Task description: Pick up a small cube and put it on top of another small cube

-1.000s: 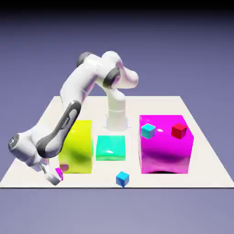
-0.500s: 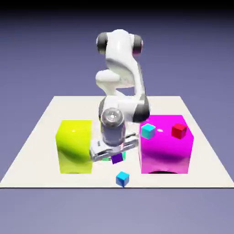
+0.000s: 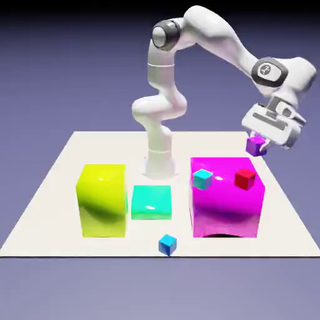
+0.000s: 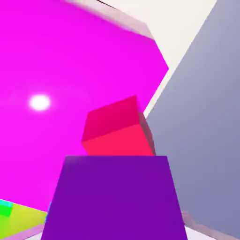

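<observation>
My gripper [image 3: 259,140] is shut on the small magenta-purple cube [image 3: 255,146] and holds it in the air above the far right corner of the big magenta block [image 3: 226,200]. In the hand view the held small cube [image 4: 115,199] fills the bottom middle, and the fingertips show at either side of it. Just past it a small red cube [image 4: 117,128] rests on the magenta block [image 4: 70,79]. In the exterior view that red cube [image 3: 245,179] sits on the block's top right part, below and slightly left of the held cube. A small cyan cube [image 3: 202,179] sits on the block's top left part.
A big yellow-green block [image 3: 103,200] stands at the exterior view's left, with a low teal block [image 3: 151,202] beside it. A small blue cube [image 3: 167,244] lies near the table's front edge. The white table [image 3: 56,169] ends close to the magenta block's right side.
The arm has swung from the exterior view's front left, past the middle, over to the right. The held purple cube has risen from table height to above the magenta block.
</observation>
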Controlling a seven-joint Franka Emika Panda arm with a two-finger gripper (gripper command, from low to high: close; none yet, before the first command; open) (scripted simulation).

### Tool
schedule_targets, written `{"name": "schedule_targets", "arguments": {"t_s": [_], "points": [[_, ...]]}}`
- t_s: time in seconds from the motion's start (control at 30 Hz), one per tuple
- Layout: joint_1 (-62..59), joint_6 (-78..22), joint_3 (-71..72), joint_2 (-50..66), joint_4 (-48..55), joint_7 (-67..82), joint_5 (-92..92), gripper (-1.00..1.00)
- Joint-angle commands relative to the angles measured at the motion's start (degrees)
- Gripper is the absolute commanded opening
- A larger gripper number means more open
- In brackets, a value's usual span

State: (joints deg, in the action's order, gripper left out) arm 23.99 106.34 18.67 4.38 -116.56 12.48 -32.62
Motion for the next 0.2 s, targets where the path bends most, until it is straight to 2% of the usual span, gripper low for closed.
{"name": "schedule_targets", "arguments": {"t_s": [0.0,0.03,0.07,0.17], "points": [[-0.1,2.5,-0.5,0.6,-1.9,-0.8,-0.9,-1.0],[-0.3,3.8,-0.7,0.9,-2.9,-1.1,-1.3,-1.0],[-0.3,3.8,-0.7,0.9,-2.9,-1.1,-1.3,1.0],[0.6,-1.2,0.2,-0.3,1.0,0.3,0.3,1.0]]}}
